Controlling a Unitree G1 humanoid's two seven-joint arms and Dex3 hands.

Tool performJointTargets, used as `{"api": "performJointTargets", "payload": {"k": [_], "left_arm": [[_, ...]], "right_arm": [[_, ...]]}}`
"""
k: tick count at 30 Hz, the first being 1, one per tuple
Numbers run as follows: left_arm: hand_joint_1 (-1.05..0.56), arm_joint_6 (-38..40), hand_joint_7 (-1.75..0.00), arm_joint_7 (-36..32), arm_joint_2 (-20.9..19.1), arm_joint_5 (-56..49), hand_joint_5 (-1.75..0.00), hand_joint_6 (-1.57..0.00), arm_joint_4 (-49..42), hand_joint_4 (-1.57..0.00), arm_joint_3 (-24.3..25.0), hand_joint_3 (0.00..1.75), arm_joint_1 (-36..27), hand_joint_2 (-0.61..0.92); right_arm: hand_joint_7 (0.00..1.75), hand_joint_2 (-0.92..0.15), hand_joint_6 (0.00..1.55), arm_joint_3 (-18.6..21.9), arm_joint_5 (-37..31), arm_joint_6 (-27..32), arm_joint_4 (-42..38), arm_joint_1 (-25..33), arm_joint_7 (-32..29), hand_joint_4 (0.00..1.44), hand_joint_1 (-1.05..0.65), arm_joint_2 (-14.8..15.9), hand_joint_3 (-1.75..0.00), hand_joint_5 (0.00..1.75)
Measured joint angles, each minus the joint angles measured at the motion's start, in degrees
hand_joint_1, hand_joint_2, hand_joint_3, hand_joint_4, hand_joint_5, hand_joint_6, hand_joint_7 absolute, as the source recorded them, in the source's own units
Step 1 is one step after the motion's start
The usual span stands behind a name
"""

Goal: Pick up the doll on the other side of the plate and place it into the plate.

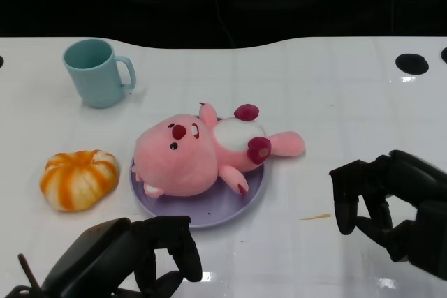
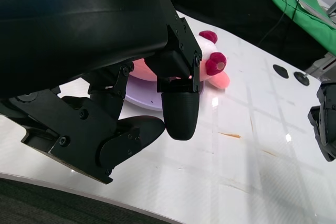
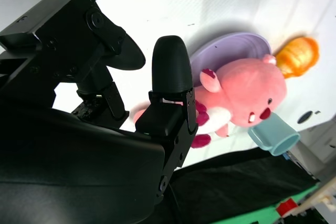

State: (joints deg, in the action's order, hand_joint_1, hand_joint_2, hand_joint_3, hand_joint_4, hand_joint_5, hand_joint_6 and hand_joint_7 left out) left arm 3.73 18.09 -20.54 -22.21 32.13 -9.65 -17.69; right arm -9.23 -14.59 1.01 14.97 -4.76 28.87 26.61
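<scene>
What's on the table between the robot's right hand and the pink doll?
Only bare white table lies between the right hand and the pink doll in the head view. A thin tan scrap lies just below that stretch.

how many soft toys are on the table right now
1: a pink doll lying on the purple plate with its tail end over the rim. None seem hidden.
</scene>
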Motion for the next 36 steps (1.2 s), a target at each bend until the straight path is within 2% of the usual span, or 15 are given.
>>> {"api": "performJointTargets", "payload": {"k": [11, 27, 36], "left_arm": [[-0.21, -3.56, -1.27, -0.03, -0.11, 1.65, -1.62, -0.68, -2.11, -0.67, 1.4, 0.92, -1.26, 0.65], [-0.2, -5.2, -1.28, -0.11, -0.11, 1.58, -1.61, -0.68, -3.13, -0.67, 2.35, 0.93, -1.43, 0.64], [-0.19, -5.11, -1.26, -0.1, -0.11, 1.62, -1.61, -0.69, -3.12, -0.67, 2.36, 0.88, -1.44, 0.66]], "right_arm": [[1.64, -0.41, 0.73, -3.04, -4.3, 0.35, -1.95, -0.03, -0.23, 0.88, -0.06, -0.02, -1.26, 1.75], [1.62, -0.43, 0.73, -3.31, -5.46, 0.31, -2.57, -0.37, -0.24, 0.87, -0.08, 0.0, -1.22, 1.75], [1.6, -0.41, 0.74, -3.3, -5.76, -0.08, -2.88, -0.4, -0.2, 0.88, -0.11, 0.01, -1.25, 1.75]]}}
